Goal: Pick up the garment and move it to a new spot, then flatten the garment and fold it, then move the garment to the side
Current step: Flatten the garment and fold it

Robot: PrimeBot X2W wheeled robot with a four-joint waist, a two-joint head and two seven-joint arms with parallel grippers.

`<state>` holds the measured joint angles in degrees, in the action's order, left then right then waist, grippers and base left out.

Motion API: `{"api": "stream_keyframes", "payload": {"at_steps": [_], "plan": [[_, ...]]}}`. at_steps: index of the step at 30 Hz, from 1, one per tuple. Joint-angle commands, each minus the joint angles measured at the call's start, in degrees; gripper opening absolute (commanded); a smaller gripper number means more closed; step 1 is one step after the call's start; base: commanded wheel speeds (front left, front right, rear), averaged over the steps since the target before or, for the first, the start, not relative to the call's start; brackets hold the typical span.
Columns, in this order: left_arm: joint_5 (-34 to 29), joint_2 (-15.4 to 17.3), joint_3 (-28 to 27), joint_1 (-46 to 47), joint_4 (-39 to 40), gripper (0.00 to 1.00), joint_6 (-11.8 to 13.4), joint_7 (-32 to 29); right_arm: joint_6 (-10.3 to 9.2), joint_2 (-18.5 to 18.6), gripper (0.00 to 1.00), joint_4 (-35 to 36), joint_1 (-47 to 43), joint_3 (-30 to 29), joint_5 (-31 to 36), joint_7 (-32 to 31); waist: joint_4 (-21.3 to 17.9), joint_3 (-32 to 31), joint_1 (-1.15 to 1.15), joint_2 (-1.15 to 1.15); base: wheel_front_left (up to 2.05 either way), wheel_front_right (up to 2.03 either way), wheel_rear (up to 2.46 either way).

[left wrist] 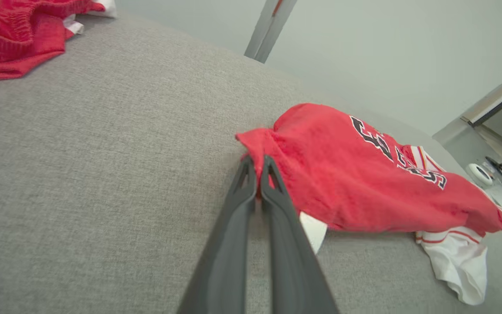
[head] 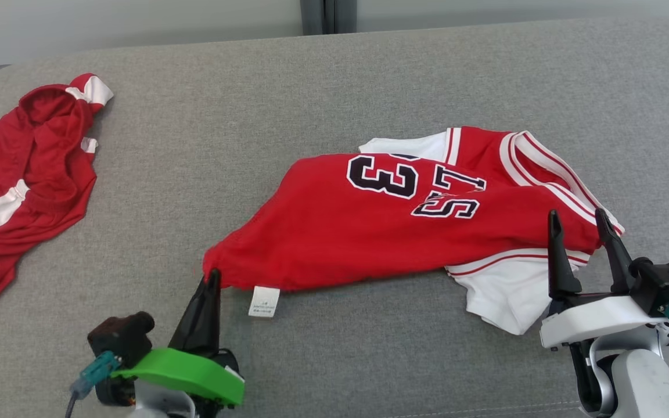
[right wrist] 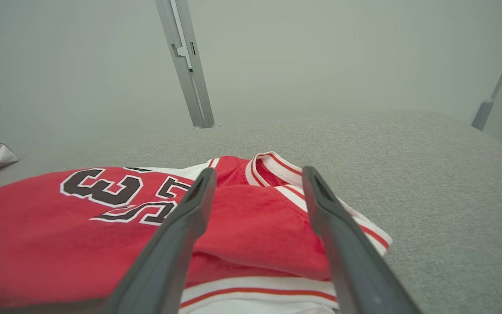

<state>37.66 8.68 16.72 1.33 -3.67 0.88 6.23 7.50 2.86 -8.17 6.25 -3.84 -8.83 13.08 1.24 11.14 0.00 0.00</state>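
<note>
Closest to my head camera, at about 7 o'clock, the left gripper [head: 213, 277] has its two dark fingers pressed together, pinching the near-left hem corner of the jersey [head: 369, 232]. My left wrist view agrees: the tips meet on the bunched red fabric with no gap between them. At 4 o'clock the right gripper [head: 578, 223] stands spread wide, holding nothing, its fingers rising in front of the jersey's right edge where the striped trim lies.

Around it I see a white care label [head: 265, 302] hanging off the hem just right of the left fingertips, toward 6 o'clock. A second garment [head: 27, 174], red with white panels, lies crumpled at 9 o'clock, well apart from the jersey. A grey metal post [head: 326, 14] rises against the pale wall [head: 137, 23] at 12 o'clock. Nothing lies on the cloth between my grippers and the jersey.

Everything rests on a broad grey cushion [head: 253, 87] with a coarse woven texture. The jersey is a soft, slightly fuzzy red knit, folded over itself from centre toward 3 o'clock, with black numerals [head: 384, 177] outlined in white, red-and-white ribbed bands and a white panel poking out at 4 o'clock.
</note>
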Motion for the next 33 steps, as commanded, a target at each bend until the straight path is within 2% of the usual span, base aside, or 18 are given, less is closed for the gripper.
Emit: {"api": "stream_keyframes", "payload": {"at_steps": [1, 2, 3, 4, 5, 8, 12, 15, 22, 27, 33], "plan": [[-1.0, -0.2, 0.4, 2.8, -2.7, 0.0, -1.2, 1.8, -0.01, 0.1, 1.0, 0.0, 0.3, 0.1, 0.4, -0.2, -0.2, -0.1, 0.0, 0.0, 0.0, 0.0, 0.0], [-1.6, -0.3, 0.8, 3.8, -5.4, 0.16, -1.9, 3.0, -0.01, 0.1, 1.0, 0.0, 0.4, 0.3, 0.5, -0.3, -0.4, -0.3, 0.0, 0.0, 0.0, 0.0, 0.0], [-2.4, -0.4, 0.9, 4.9, -7.3, 0.38, -2.4, 4.4, -0.01, 0.1, 1.0, 0.0, 0.4, 0.4, 0.5, -0.3, -0.5, -0.5, 0.0, 0.0, 0.0, 0.0, 0.0], [-2.4, -1.0, 1.0, 5.8, -9.8, 0.84, -2.9, 5.4, -0.01, 0.1, 1.0, 0.0, 0.5, 0.5, 0.4, -0.4, -0.7, -0.8, 0.0, 0.0, 0.0, 0.0, 0.0], [-2.9, -1.3, 1.2, 6.4, -11.7, 1.0, -3.2, 6.0, -0.01, 0.1, 1.0, -0.1, 0.5, 0.6, 0.4, -0.4, -0.8, -1.0, 0.0, 0.0, 0.0, 0.0, 0.0], [-4.0, -1.8, 0.5, 8.1, -16.5, 1.0, -3.4, 7.9, -0.01, 0.3, 1.0, -0.2, 0.1, 0.8, 0.2, -0.6, -1.5, -1.9, 0.0, 0.0, 0.0, 0.0, 0.0], [-5.0, -2.5, -1.8, 7.8, -18.6, 1.0, -3.3, 8.9, -0.01, 0.5, 1.0, 0.3, -1.1, 0.1, 0.5, -0.9, -1.8, -3.1, 0.0, 0.0, 0.0, 0.0, 0.0], [-7.0, -2.8, -5.3, 6.4, -15.7, 1.0, -3.2, 9.0, -0.01, 0.5, 1.0, 0.8, -1.9, -0.8, 0.6, -1.3, -1.6, -4.0, 0.0, 0.0, 0.0, 0.0, 0.0], [-15.0, -4.2, -13.6, 1.1, -6.2, 1.0, -5.7, 8.9, -0.01, 0.5, 1.0, 1.5, -4.0, -2.1, -0.1, -4.7, -0.8, -5.7, 0.0, 0.0, 0.0, 0.0, 0.0], [-17.7, -5.0, -15.6, -0.9, -4.5, 1.0, -7.2, 8.9, -0.01, 0.4, 1.0, 1.1, -5.0, -4.5, -0.6, -8.3, -0.6, -6.3, 0.0, 0.0, 0.0, 0.0, 0.0], [-18.5, -5.5, -16.0, -1.5, -4.1, 1.0, -8.0, 8.9, 0.0, 0.2, 1.0, -2.8, -2.0, -10.3, -2.2, -18.0, -0.7, -5.6, 0.0, 0.0, 0.0, 0.0, 0.0]]}}
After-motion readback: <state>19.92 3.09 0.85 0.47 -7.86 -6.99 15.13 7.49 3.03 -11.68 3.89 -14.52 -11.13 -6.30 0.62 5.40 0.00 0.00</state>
